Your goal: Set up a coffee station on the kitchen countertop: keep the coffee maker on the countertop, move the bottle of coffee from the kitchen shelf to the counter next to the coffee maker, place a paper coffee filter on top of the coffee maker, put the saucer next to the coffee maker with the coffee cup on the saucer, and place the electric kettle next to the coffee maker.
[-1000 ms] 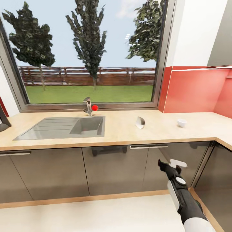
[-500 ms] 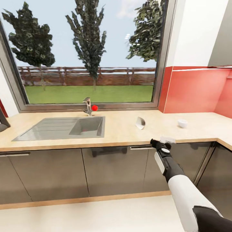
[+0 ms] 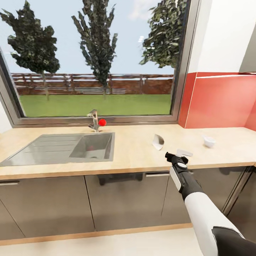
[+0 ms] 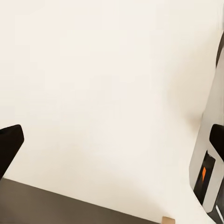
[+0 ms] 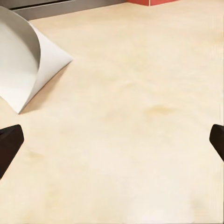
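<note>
Right hand (image 3: 175,155) spread wide over the desk (image 3: 135,156) front edge, white paper filter (image 3: 157,141) lying on the desk just beyond it, coffee cup (image 3: 209,142) well apart to the right

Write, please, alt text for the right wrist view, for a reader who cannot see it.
A white paper coffee filter, cone-shaped, lies on its side on the light wooden countertop, with nothing touching it. The dark tips of the right gripper's fingers show at both edges, wide apart and holding nothing.
</note>
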Available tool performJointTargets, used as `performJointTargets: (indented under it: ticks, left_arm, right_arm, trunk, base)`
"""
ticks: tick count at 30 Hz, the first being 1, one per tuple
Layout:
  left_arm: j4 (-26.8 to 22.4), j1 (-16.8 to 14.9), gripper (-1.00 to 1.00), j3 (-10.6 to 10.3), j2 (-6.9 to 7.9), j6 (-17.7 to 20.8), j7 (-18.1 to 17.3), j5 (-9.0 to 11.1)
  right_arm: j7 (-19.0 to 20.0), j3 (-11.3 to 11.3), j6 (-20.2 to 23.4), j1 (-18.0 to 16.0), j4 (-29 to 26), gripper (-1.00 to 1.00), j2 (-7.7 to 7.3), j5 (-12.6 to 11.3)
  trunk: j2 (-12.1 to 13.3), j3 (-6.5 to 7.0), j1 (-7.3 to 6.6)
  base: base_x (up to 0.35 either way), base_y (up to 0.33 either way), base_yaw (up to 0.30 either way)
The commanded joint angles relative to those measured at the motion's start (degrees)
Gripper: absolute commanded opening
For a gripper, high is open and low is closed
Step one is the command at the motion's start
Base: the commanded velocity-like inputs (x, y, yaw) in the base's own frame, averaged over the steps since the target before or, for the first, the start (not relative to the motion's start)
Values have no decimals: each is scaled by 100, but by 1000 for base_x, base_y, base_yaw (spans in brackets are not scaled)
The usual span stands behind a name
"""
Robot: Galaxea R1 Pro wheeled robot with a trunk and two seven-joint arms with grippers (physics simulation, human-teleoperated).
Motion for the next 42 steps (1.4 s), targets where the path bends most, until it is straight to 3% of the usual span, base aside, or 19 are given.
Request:
performJointTargets:
  ticks: [1,19,42]
  left_arm:
    - [-7,0,100,1,-1,34,12,6]
    - [95,0,100,1,-2,34,12,6]
    - [249,0,100,2,-7,34,12,6]
  right_arm:
    - [-10,-9,26,-3,-3,100,4,-26]
    - [-33,-16,17,-3,72,100,-3,-3]
    - [-49,-25,9,-3,455,100,-31,-2]
  trunk:
    - [-3,-6,3]
    - [-3,-6,3]
    - [-3,-6,3]
  base:
    - [333,0,0]
    - [325,31,0]
    - [38,0,0]
